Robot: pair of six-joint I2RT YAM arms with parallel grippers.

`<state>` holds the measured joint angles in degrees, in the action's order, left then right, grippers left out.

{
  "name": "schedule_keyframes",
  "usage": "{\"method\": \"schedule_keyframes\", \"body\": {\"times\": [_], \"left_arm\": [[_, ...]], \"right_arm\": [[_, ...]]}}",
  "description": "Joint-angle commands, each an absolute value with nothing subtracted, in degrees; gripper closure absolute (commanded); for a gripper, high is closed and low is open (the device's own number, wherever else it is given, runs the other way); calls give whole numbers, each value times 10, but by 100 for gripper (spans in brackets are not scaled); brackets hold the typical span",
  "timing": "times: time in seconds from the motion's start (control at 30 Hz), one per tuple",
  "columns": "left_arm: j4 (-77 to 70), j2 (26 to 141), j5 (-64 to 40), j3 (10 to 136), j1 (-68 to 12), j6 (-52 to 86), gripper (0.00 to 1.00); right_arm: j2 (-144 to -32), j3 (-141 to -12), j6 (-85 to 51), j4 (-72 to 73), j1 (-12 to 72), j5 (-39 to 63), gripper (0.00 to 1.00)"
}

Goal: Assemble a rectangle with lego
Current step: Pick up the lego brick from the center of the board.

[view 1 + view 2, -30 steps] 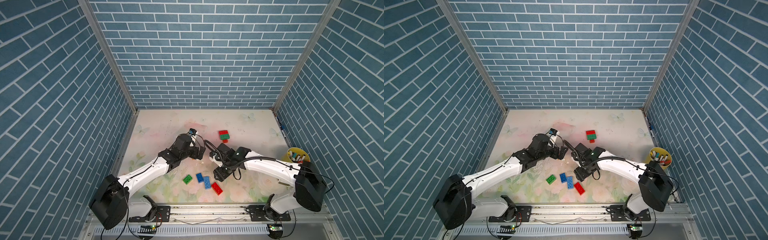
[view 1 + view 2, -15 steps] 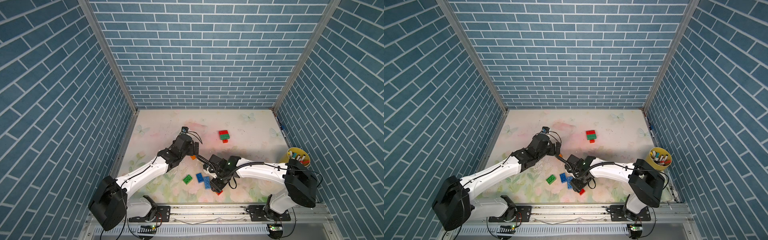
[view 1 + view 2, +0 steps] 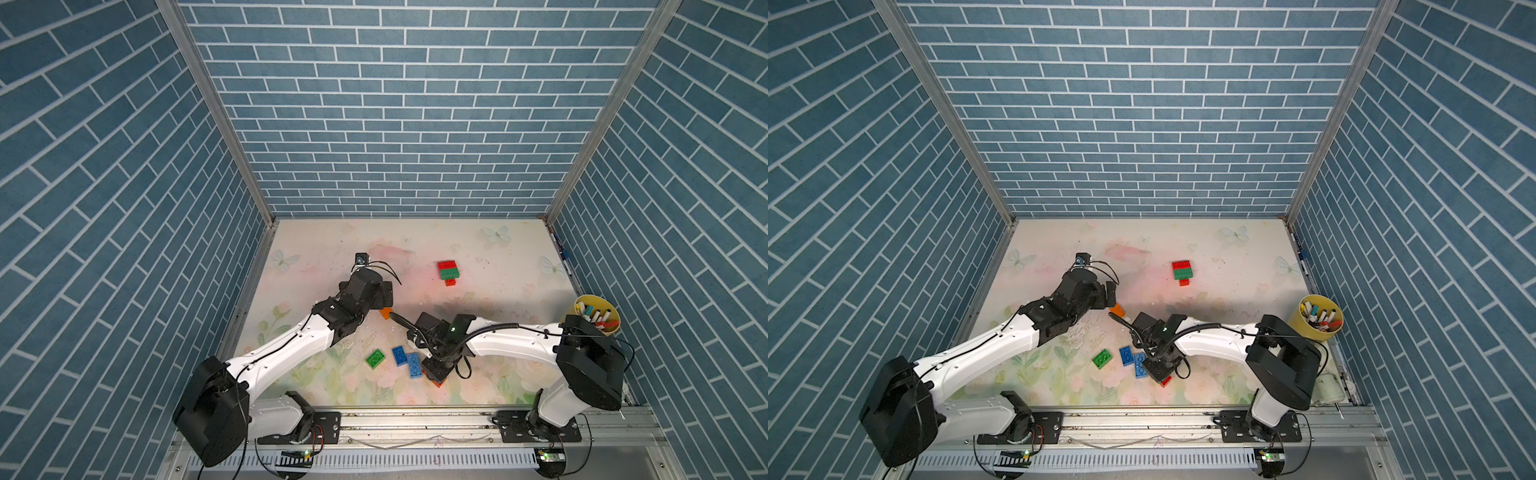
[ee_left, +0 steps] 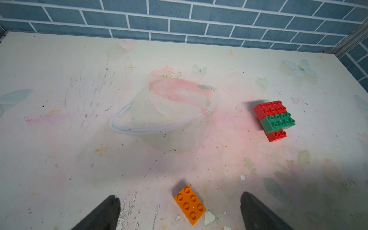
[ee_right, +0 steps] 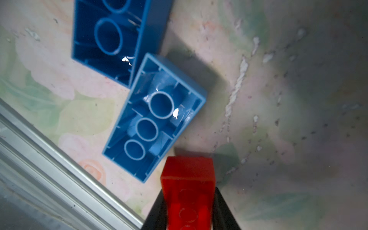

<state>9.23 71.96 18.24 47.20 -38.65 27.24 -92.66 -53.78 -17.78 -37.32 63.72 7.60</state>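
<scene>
My right gripper [image 5: 188,197] is shut on a red lego brick [image 5: 188,189] near the table's front edge, seen in both top views [image 3: 439,380] [image 3: 1165,380]. Just beside it lie two blue bricks [image 5: 155,117] [image 5: 115,37], hollow side up, and a green brick [image 3: 375,359] further left. My left gripper [image 4: 179,197] stands open over an orange brick [image 4: 190,204] that lies flat at mid-table [image 3: 386,312]. A joined red-green-red stack [image 3: 448,272] [image 4: 273,119] sits toward the back.
A yellow cup of marker pens [image 3: 596,318] stands at the right edge. The aluminium front rail [image 5: 49,169] runs close to the blue bricks. Brick-patterned walls [image 3: 395,124] enclose the table on three sides.
My right gripper has moved from mid-table toward the front edge and shut on the red brick. The left gripper has drawn back a little, still open.
</scene>
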Motion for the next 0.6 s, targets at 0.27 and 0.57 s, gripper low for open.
{"method": "schedule_keyframes", "body": {"times": [0.27, 0.57], "left_arm": [[-14, 623, 165, 441, -388, 189, 0], [-342, 468, -9, 242, -507, -181, 0]], "right_arm": [[-736, -506, -207, -365, 442, 79, 86], [-740, -563, -238, -242, 284, 426, 85]]}}
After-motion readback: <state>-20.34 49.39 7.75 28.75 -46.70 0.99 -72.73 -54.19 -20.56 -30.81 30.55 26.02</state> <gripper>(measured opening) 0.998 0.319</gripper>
